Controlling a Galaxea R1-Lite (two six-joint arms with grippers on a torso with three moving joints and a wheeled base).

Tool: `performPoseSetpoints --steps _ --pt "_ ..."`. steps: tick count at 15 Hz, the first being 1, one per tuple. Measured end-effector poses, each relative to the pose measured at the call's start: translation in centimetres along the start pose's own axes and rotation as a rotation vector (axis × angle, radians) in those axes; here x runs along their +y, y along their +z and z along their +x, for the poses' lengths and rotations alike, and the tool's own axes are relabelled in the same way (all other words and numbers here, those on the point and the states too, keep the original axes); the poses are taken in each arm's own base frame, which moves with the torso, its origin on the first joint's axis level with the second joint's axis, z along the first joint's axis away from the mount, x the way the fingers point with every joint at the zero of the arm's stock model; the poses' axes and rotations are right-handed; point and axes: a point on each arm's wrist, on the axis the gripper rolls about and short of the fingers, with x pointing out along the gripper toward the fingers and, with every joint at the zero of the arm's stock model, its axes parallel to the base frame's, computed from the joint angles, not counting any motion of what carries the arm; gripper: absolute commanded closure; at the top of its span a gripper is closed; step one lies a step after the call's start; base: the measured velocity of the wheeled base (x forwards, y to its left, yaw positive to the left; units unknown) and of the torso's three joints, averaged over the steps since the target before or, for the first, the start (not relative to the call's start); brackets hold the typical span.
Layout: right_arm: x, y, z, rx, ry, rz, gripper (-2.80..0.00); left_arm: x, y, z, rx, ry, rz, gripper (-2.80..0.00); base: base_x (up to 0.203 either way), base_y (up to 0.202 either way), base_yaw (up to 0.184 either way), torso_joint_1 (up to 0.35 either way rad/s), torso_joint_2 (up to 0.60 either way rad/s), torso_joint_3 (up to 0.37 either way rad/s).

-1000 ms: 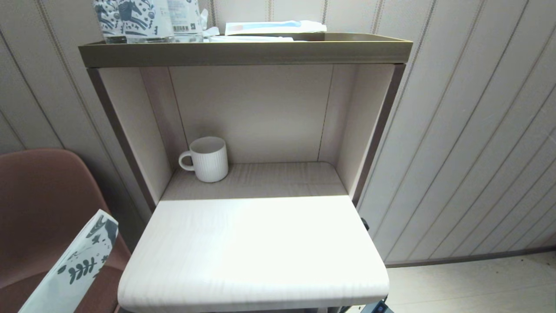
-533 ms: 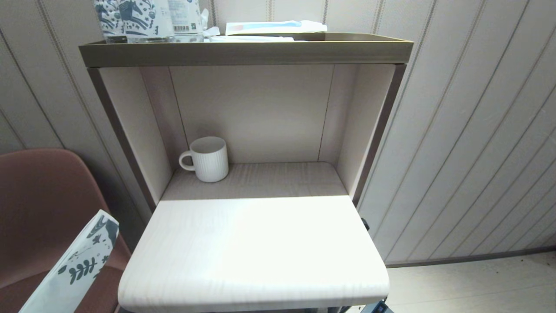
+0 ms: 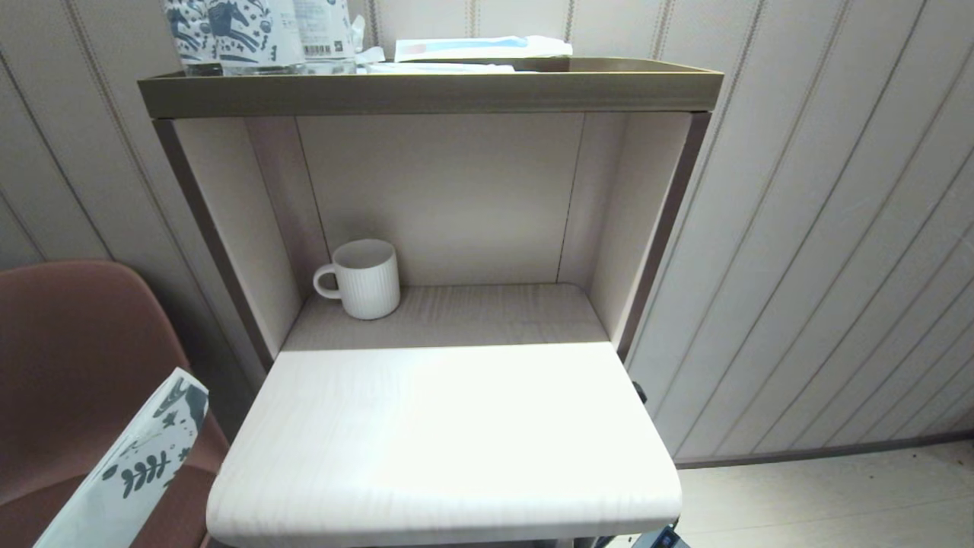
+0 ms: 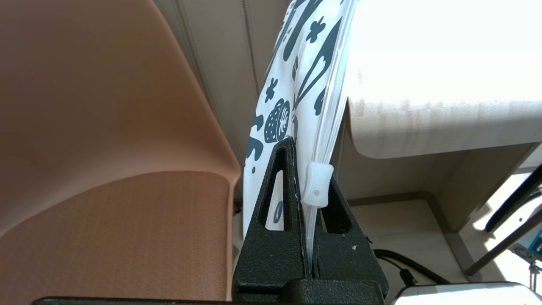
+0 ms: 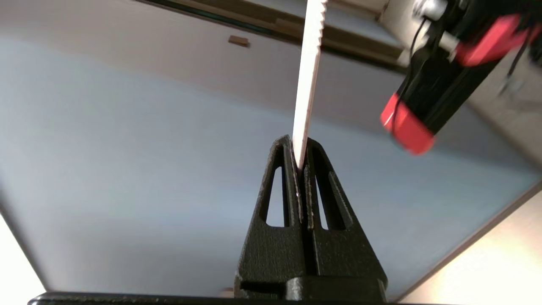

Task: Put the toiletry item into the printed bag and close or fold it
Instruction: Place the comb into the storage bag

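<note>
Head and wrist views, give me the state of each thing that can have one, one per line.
printed bag: held edge-on beside the table, off its top
left claw: shut on printed bag, by the zip slider
right claw: shut on a thin white flat item
mug: upright on the lower shelf

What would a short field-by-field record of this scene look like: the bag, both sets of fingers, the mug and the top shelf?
printed bag: held upright beside the brown chair, left of the white table
left gripper: fingers shut on the printed bag near its zip slider
right gripper: fingers shut on a thin flat white item with a serrated end, seen edge-on
mug: white, ribbed, in the left back corner of the shelf niche
top shelf: horse-patterned package and flat packets
</note>
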Motion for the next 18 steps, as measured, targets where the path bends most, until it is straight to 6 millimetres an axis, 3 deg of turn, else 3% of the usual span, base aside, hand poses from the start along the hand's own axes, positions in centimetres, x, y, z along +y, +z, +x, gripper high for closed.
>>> performPoseSetpoints --steps 3,6,12,18 --pt "0.5 -5.7 -0.3 0.016 0.006 -0.005 0.0 0.0 0.0 0.0 0.0 0.0 0.0 0.0 0.0 0.0 0.0 0.0 0.0 0.0" --pt "-0.8 -11.0 -0.9 0.035 0.014 -0.054 0.0 0.0 0.0 0.0 0.0 0.0 0.0 0.0 0.0 0.0 0.0 0.0 0.0 0.0" --pt "-3.7 -15.2 -1.4 0.036 0.01 0.173 0.0 0.0 0.0 0.0 0.0 0.0 0.0 0.0 0.0 0.0 0.0 0.0 0.0 0.0" --pt "-4.1 -26.3 -1.3 0.026 0.011 -0.127 0.0 0.0 0.0 0.0 0.0 0.0 0.0 0.0 0.0 0.0 0.0 0.0 0.0 0.0"
